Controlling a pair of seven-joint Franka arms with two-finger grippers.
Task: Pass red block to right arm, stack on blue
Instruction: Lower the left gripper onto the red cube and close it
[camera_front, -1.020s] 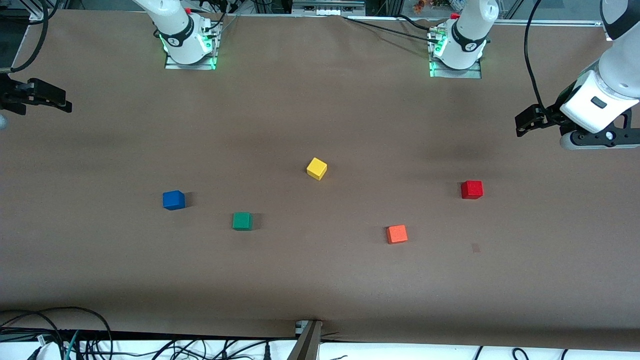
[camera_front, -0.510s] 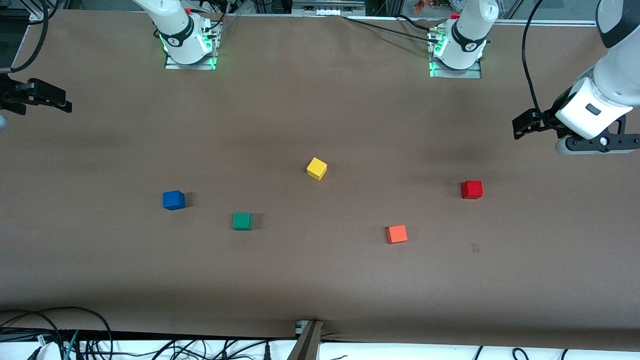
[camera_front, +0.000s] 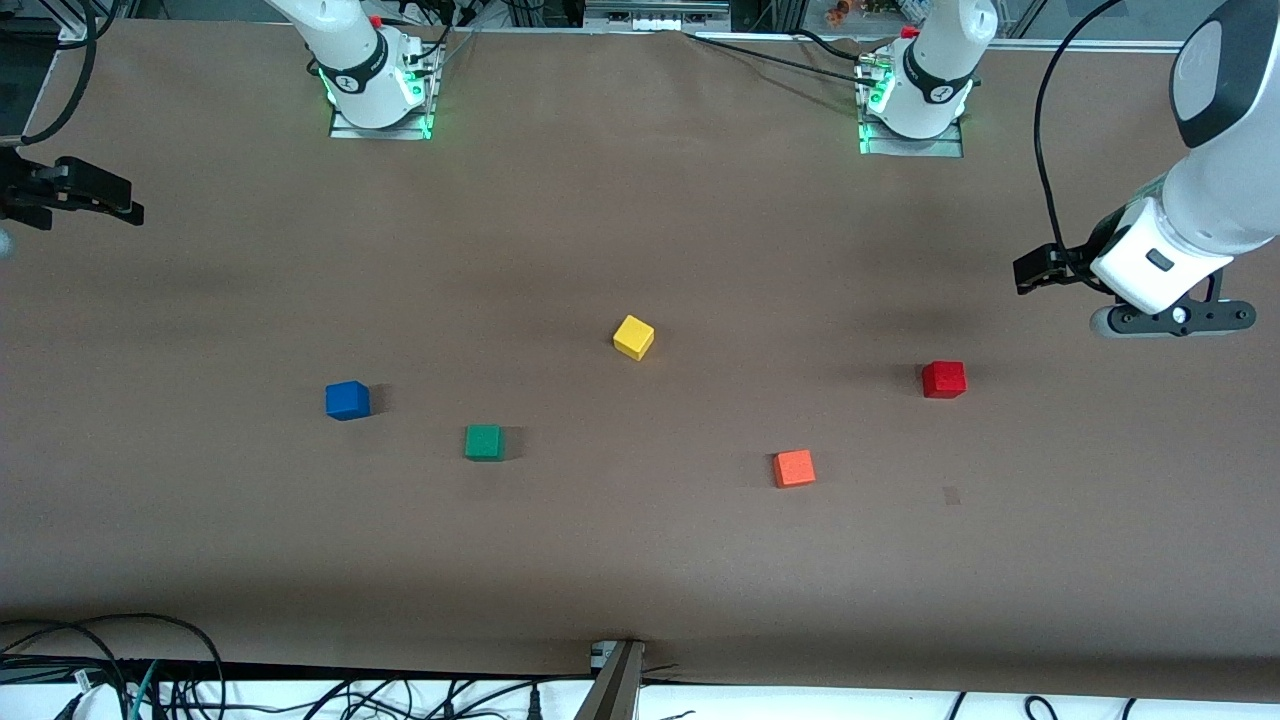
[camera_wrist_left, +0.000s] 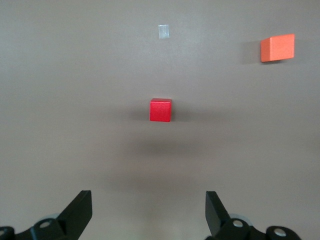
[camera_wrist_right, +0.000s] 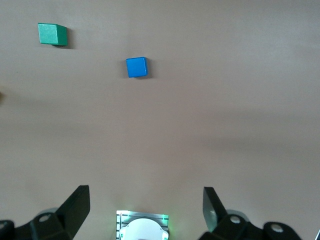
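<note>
Brown paper-covered table (camera_front: 640, 560) w/ two white robot arm bases along its top edge, cables below the near edge.

Front view: five small cubes lie on the table, all apart. Red block (camera_front: 944, 380) sits toward the left arm's end; orange cube (camera_front: 794, 468) is nearer the camera than it. Yellow cube (camera_front: 633, 337) is mid-table. Blue cube (camera_front: 347, 400) sits toward the right arm's end, green cube (camera_front: 485, 442) beside it and slightly nearer the camera. Left gripper (camera_front: 1035, 270) is up in the air over bare table at the left arm's end. Right gripper (camera_front: 100, 200) waits at the table's edge on the right arm's end.

Left wrist view: left gripper (camera_wrist_left: 148, 216) fingers spread wide, nothing between them; red block (camera_wrist_left: 161, 110) on the table ahead, orange cube (camera_wrist_left: 277, 48) farther off.

Right wrist view: right gripper (camera_wrist_right: 145, 212) also wide apart & empty; blue cube (camera_wrist_right: 136, 67), green cube (camera_wrist_right: 52, 34) on table, well clear of the fingers
</note>
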